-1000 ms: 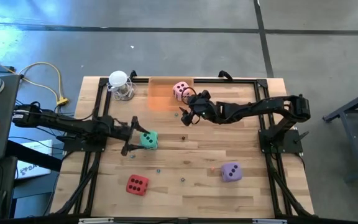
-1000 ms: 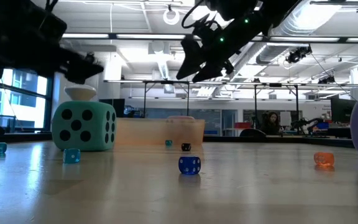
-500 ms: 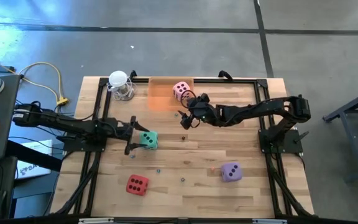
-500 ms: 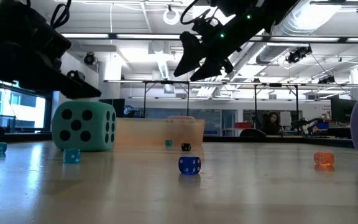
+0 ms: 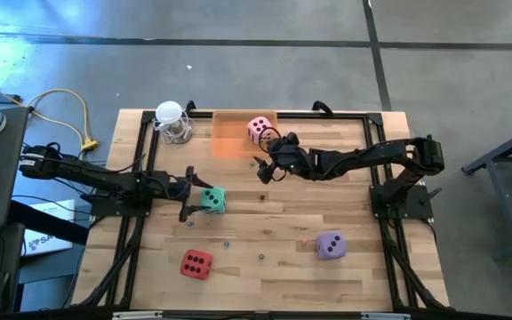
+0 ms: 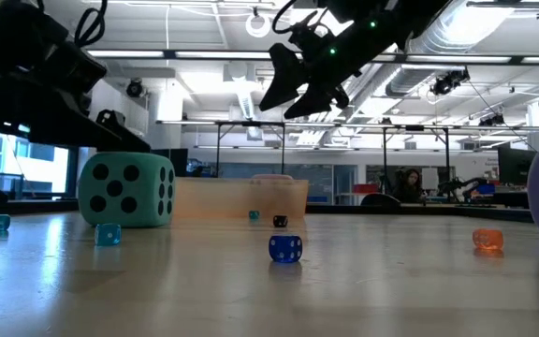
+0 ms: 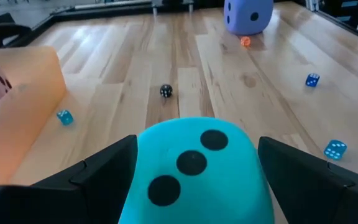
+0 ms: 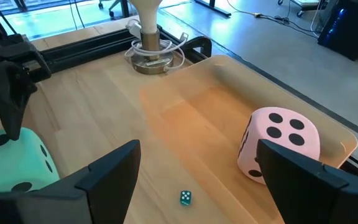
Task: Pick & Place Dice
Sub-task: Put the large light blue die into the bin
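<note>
The wooden bench [image 5: 265, 222] carries the red die [image 5: 196, 264], purple die [image 5: 330, 245] and several tiny dice, with an open-plan workshop behind it in the low view. The left pincer [image 5: 188, 195] stands open around the teal die [image 5: 212, 200]. The right pincer [image 5: 266, 165] hangs open above the bench beside the orange tray [image 5: 229, 135] holding the pink die [image 5: 258, 129].

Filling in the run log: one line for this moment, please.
left gripper: open, fingers straddling teal die | right gripper: open, raised near tray | pink die: in tray | red, purple dice: on table
</note>
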You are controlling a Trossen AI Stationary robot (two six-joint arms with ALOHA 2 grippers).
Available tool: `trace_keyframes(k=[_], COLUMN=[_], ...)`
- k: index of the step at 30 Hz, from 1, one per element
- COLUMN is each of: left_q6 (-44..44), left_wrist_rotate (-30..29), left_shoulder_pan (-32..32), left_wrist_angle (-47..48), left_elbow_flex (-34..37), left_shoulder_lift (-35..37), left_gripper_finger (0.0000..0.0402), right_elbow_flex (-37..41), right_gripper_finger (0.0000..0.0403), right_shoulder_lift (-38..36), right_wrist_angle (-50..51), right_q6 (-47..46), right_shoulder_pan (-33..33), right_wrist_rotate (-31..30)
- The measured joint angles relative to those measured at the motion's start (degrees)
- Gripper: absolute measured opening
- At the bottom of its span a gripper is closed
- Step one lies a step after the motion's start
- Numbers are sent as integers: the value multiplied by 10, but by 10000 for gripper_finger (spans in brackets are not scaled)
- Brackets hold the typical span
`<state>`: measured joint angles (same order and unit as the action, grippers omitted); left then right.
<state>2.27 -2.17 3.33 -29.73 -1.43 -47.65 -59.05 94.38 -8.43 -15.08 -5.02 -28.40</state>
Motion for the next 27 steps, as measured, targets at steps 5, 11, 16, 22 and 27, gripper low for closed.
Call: trace_keyframes(k=[5,11,16,22,27], left_q6=[-15,-36,-37,3,14], left_wrist_rotate=[0,0,0,-16,-47], left_shoulder_pan=[-1,-7,-6,8,28], left_wrist_angle=[-5,-12,-17,-39,-40], left_elbow_flex=[0,0,0,0,0], left_shoulder_lift=[-15,-27,-28,-28,-28], left_gripper_finger=[326,326,326,326,326], right_elbow_flex=[0,0,0,0,0], right_gripper_finger=[312,312,312,312,312], right_shoulder_lift=[0,0,0,0,0], right_wrist_angle=[0,1,1,9,18], right_q6=[3,3,3,3,2], right_shoulder_pan=[0,0,0,0,0], right_wrist_rotate=[0,0,0,0,0])
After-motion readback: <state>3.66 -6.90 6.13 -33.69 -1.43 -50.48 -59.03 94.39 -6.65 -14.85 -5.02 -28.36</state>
